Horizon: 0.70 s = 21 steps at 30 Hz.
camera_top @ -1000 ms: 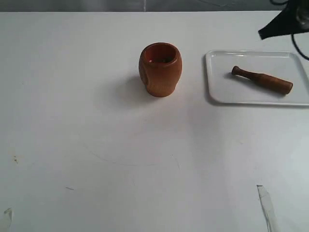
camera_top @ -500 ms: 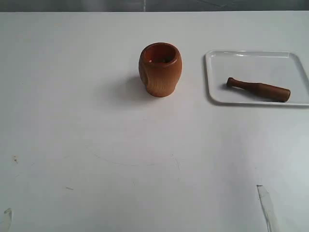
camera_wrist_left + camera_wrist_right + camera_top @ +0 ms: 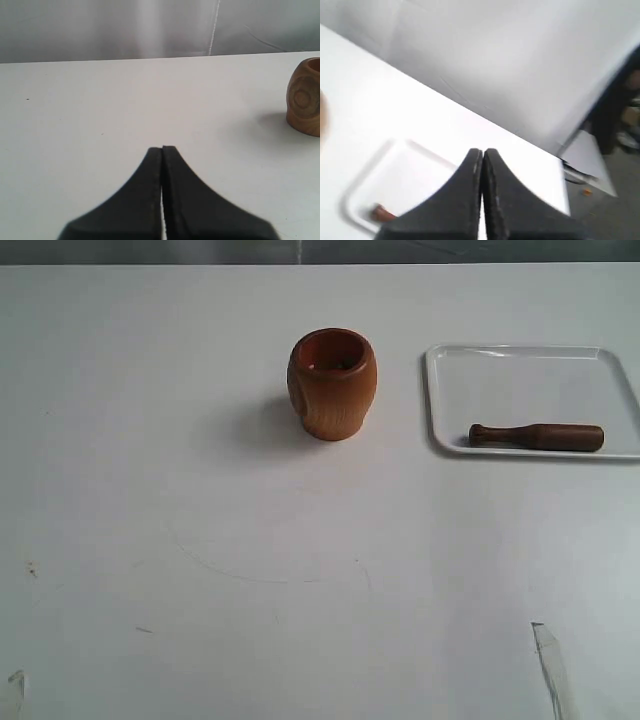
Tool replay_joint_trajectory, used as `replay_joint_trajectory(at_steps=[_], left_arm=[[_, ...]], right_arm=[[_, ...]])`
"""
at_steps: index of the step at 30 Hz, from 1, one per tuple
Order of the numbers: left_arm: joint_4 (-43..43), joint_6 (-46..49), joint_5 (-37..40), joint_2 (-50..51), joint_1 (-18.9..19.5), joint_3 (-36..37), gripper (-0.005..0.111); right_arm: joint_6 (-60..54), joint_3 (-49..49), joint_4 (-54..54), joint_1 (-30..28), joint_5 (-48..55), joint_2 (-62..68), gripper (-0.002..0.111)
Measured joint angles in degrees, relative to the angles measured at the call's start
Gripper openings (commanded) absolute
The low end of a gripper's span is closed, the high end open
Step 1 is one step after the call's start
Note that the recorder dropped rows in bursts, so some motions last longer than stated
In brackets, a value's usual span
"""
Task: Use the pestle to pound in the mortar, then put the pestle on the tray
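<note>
The pestle [image 3: 537, 436] lay along the lower edge of the tray [image 3: 520, 365] at the exterior frame's right. The mortar [image 3: 332, 385] stood upper centre on the counter [image 3: 250, 570]. The left hand [image 3: 162, 148] and right hand [image 3: 482, 151] were pinched closed, empty. The task looked finished, with only parking the arms left.

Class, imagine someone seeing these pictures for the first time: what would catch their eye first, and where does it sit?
The reddish-brown mortar stands upright, alone near the middle of the white table. To its right the dark pestle lies flat inside the white tray, close to one long rim. The left gripper and right gripper are both shut, holding nothing.
</note>
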Motion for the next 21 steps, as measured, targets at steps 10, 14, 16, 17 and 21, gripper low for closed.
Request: replay_joint_trajectory(at_steps=[10,14,16,17,21], left_arm=[[0.0,0.0,0.0,0.0,0.0,0.0,0.0],[0.0,0.0,0.0,0.0,0.0,0.0,0.0],[0.0,0.0,0.0,0.0,0.0,0.0,0.0],[0.0,0.0,0.0,0.0,0.0,0.0,0.0],[0.0,0.0,0.0,0.0,0.0,0.0,0.0]], right_arm=[[-29.19,10.3,52.23,4.49,-6.67,-18.68,0.0],[-31.4,14.11,61.59,5.37,-11.33,-28.92,0.0],[-32.21,16.9,63.12,5.37,-13.45,-33.54,0.0],[-32.35,18.26,63.42,5.37,-14.69,-34.66,0.0],[-32.79,26.21,64.38,5.37,-23.52,-35.73,0.0]])
